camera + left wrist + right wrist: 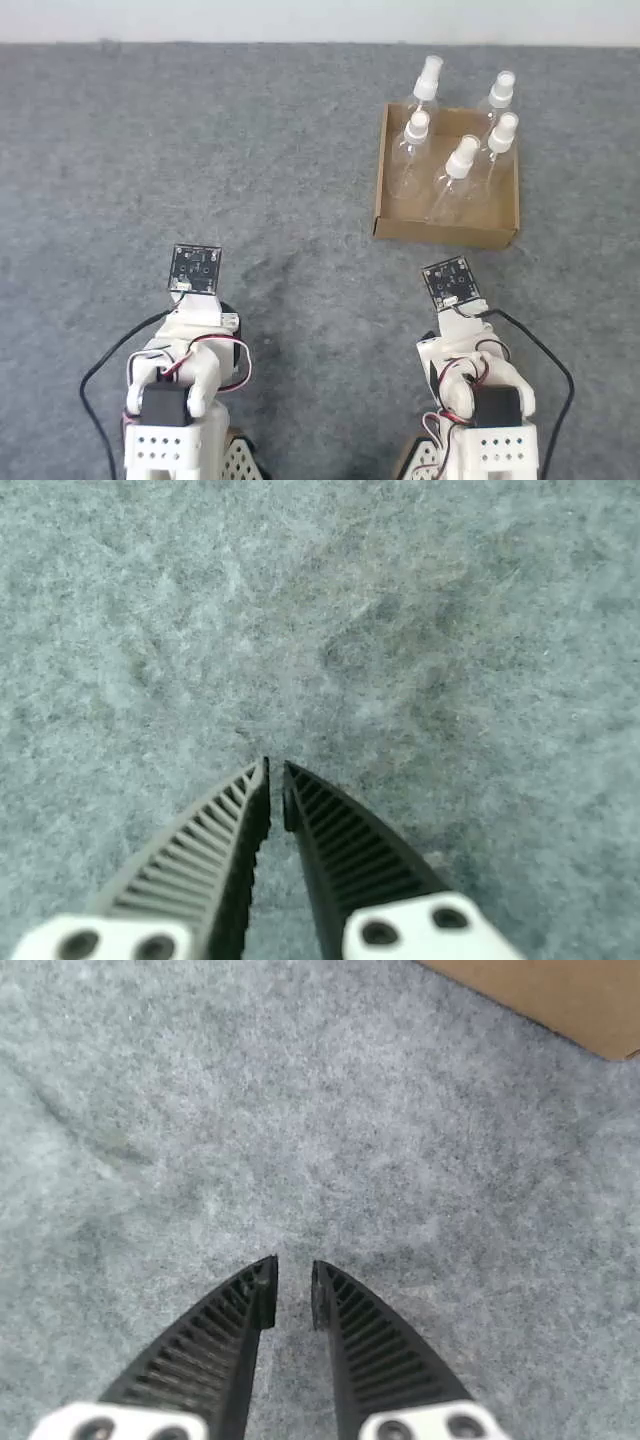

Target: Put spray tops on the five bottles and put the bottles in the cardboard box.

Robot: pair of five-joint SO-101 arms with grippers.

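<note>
Five clear spray bottles [462,172] stood together inside the cardboard box [445,232], each with a white spray top [416,124] fitted. Two stood along the side of the box farther from the arms and three nearer its front wall. The box was open-topped and shallow and lay flat on the grey felt-like table covering [200,150]. Both arms were on the near side of the box, apart from it. The right arm [470,385] was close in front of the box's front wall, and the left arm [185,385] was well off to the side of the box. The left gripper [275,770] pointed down at bare grey covering; its two ribbed black fingers were drawn almost together, with a thin slit between the tips, and held nothing. The right gripper [294,1265] pointed at the covering just short of the box, a corner of the box [560,995] lying beyond its tips. Its fingers were also nearly closed, with a slightly wider narrow gap, and gripped nothing.
</note>
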